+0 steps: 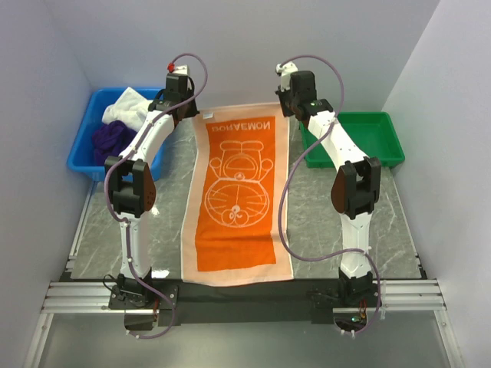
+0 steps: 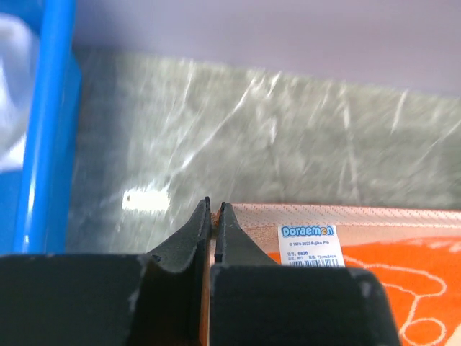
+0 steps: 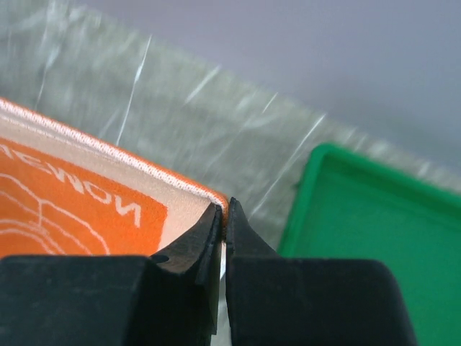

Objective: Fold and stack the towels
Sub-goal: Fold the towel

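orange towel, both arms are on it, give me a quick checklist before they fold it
1. Left tool shut on the far left corner of the orange towel: ok
2. Right tool shut on the far right corner: ok
3. Towel lying flat and spread out on the table: not ok, its far end is already held up in the air
4. Blue bin and green tray apart from the towel: ok
5. Right arm's cable clear of the cloth: not ok, it loops over the right edge
6. How deep the cloth sits in each grip: cannot tell
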Controlling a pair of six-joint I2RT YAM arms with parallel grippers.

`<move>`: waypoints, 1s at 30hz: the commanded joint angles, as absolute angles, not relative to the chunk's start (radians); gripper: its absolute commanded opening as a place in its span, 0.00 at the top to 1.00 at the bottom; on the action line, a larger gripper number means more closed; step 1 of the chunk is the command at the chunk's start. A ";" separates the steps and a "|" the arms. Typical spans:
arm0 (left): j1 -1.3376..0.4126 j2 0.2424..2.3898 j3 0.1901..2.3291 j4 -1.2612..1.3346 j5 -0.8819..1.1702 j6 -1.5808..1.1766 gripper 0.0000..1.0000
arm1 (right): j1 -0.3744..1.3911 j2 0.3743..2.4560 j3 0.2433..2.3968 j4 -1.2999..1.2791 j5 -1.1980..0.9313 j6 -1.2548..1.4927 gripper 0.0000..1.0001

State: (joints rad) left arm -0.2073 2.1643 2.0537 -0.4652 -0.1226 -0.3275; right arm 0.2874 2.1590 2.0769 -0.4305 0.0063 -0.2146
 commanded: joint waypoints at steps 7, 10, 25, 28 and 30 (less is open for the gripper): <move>-0.129 2.166 2.207 -0.313 -0.156 -0.322 0.99 | 0.265 2.203 2.210 -0.120 0.238 -0.325 1.00; -0.117 2.183 2.246 -0.295 -0.149 -0.331 1.00 | 0.265 2.226 2.224 -0.039 0.236 -0.374 1.00; -0.066 2.215 2.232 -0.235 -0.101 -0.348 1.00 | 0.264 2.332 2.304 0.106 0.156 -0.471 1.00; -0.066 2.192 2.197 -0.226 -0.055 -0.348 1.00 | 0.262 2.284 2.231 0.107 0.129 -0.453 1.00; -0.066 2.159 2.140 -0.206 -0.025 -0.347 1.00 | 0.264 2.234 2.155 0.118 0.114 -0.436 1.00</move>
State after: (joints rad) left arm -0.1181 2.2166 2.1868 -0.2462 0.0002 -0.3630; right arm 0.3031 2.3234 2.2143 0.0540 0.0479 -0.4347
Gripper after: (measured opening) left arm 0.033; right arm 0.046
